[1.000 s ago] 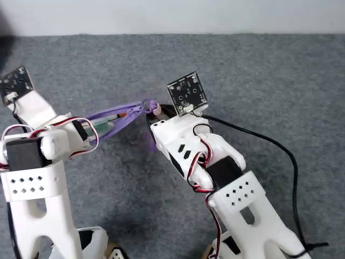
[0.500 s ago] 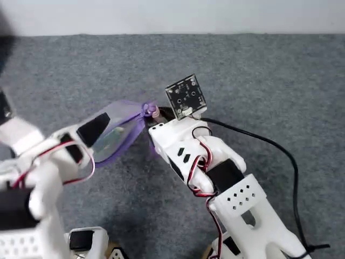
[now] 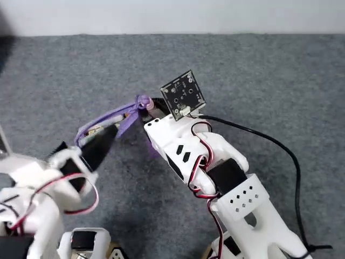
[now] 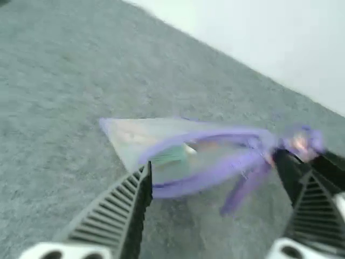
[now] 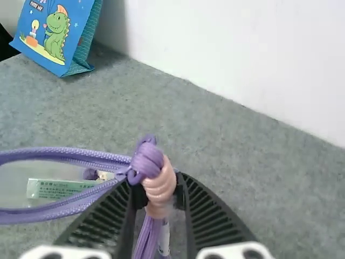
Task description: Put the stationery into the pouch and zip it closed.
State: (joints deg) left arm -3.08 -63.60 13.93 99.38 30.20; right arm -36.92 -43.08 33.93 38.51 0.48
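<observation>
Pinching zipper pull (image 5: 154,175) of pouch (image 4: 188,155), right jaws, left jaws spread.

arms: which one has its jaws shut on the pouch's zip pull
The right arm: its jaws pinch the pink-and-purple zip pull of the pouch. The left arm has open jaws.

The left pincer (image 4: 214,162) gapes wide, while the right pincer (image 5: 156,186) is clamped tight.

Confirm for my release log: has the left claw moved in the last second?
Yes. The left claw has risen higher above the grey table.
</observation>
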